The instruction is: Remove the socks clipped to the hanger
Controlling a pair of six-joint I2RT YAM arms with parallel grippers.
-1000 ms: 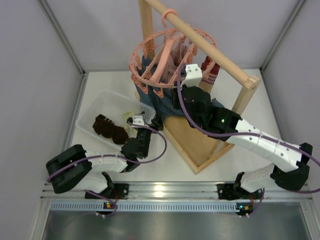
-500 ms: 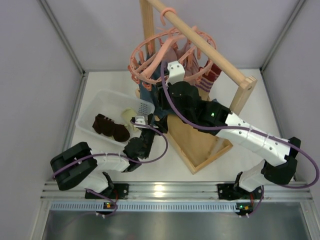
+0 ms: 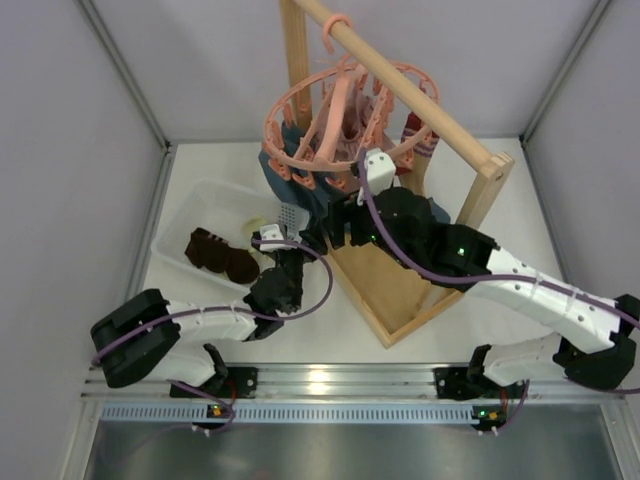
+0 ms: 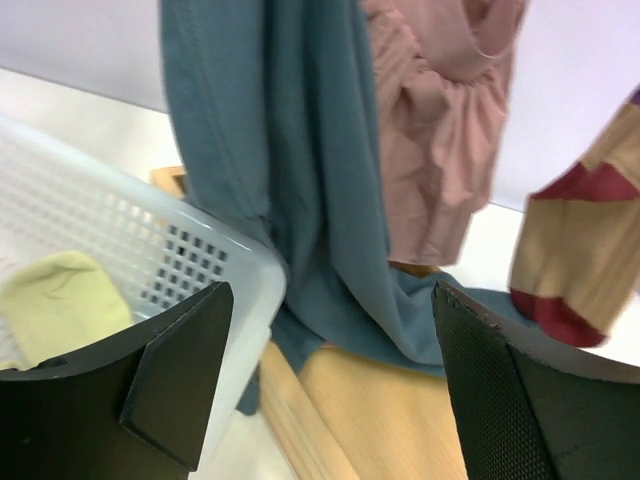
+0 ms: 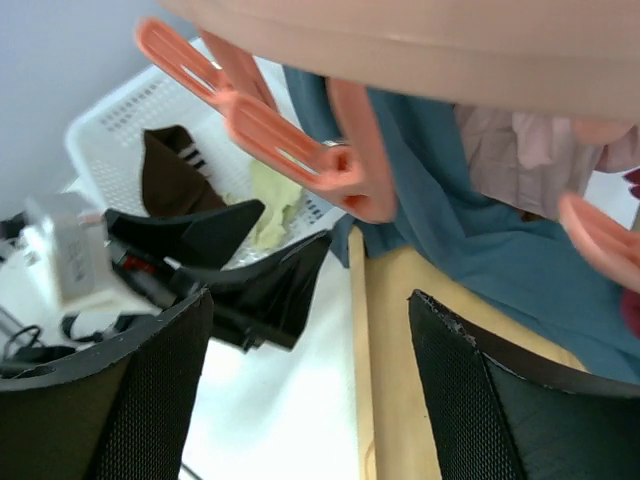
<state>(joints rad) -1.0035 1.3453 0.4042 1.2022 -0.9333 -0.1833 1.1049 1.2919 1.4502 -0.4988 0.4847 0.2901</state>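
The left gripper (image 4: 335, 340) and the right gripper (image 5: 300, 350) are both spread and empty near the hanger (image 3: 336, 98), which hangs on the wooden rack (image 3: 455, 128) with a red striped sock (image 3: 418, 136) at its right side.

Salmon-pink round plastic hanger (image 3: 336, 110), upper centre: smooth moulded plastic, slight sheen on the pegs. Light wooden rack frame (image 3: 385, 288): bare pale wood, smooth, matt. Large blue-grey cloth (image 4: 290, 150), centre: soft matt fabric, folds. Dusty-pink garment (image 4: 440, 140): thin gathered cloth, matt. White perforated plastic basket (image 4: 170, 250), left: semi-gloss, gridded wall. Pale cream sock (image 4: 55, 305) in it and dark red and tan striped sock (image 4: 575, 250), right edge: fuzzy knit. Left gripper (image 4: 328, 300) fingers (image 4: 500, 400): matt black, finely pebbled pad.
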